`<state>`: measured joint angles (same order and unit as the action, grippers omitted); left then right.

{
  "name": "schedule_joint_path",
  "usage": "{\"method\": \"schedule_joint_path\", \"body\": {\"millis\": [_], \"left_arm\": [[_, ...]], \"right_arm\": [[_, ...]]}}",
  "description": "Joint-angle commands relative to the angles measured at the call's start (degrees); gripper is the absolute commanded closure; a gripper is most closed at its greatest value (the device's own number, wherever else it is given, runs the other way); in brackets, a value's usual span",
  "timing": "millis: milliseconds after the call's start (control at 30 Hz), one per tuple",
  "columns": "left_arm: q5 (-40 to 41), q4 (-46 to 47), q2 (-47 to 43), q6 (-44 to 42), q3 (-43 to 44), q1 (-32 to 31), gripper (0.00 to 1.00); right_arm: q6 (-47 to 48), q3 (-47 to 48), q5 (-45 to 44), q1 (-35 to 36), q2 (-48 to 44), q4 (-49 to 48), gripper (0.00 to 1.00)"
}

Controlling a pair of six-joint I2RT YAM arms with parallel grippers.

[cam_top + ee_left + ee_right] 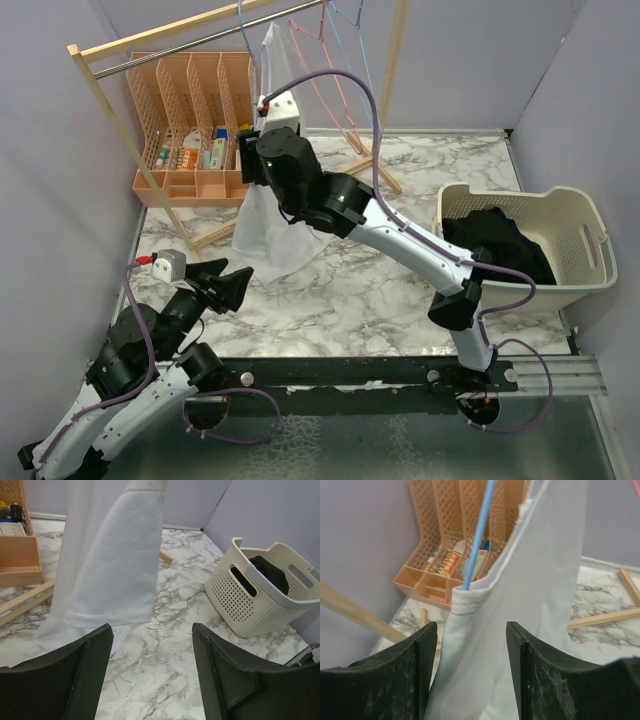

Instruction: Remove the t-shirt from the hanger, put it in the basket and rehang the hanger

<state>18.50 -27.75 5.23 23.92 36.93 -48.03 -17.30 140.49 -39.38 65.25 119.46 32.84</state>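
A white t-shirt point(272, 215) hangs on a blue hanger point(243, 22) from the rail. My right gripper point(249, 152) is raised at the shirt's upper part. In the right wrist view the right gripper point(472, 645) is open, with the shirt's fabric point(540, 580) between the fingers, just below the collar hem where the blue hanger wire point(479, 535) comes out. My left gripper point(226, 284) is open and empty, well above the table, in front of the shirt's lower hem point(107, 570). In the left wrist view the left gripper point(152, 645) has only marble between its fingers.
A cream laundry basket point(575, 240) holding dark clothes stands at the right; it also shows in the left wrist view point(265, 597). An orange organiser point(190, 130) stands behind the wooden rack leg point(120, 120). More hangers point(335, 60) hang on the rail.
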Motion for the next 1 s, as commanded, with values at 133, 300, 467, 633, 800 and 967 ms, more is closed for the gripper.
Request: {"method": "schedule_joint_path", "body": {"millis": [133,300,467,633,800,967], "left_arm": [[0.83,0.42,-0.75,0.26,0.69,0.10,0.33],[1.04,0.33,-0.82,0.25,0.69,0.10,0.33],[1.32,0.30,-0.88,0.38,0.69,0.09,0.33],[1.54,0.15,-1.15,0.47,0.69,0.08,0.33],[1.62,0.15,-1.25,0.49,0.69,0.12,0.33],[1.71,0.15,-1.32,0.43,0.69,0.11,0.33]], "right_arm": [[0.34,-15.99,3.44,-6.94,-14.43,-3.13,0.50],[4.21,-18.49,10.01,-9.13,-16.96,-5.43,0.55],[4.55,-17.53,21.38,-12.44,-16.41,-6.11,0.55],[5.59,-14.41,25.62,-14.06,-13.43,-4.54,0.50],[6.12,-14.63,27.71,-14.53,-12.23,-4.53,0.66],[7.09,-17.42,29.17,-14.63,-13.61,-7.98,0.99]]}}
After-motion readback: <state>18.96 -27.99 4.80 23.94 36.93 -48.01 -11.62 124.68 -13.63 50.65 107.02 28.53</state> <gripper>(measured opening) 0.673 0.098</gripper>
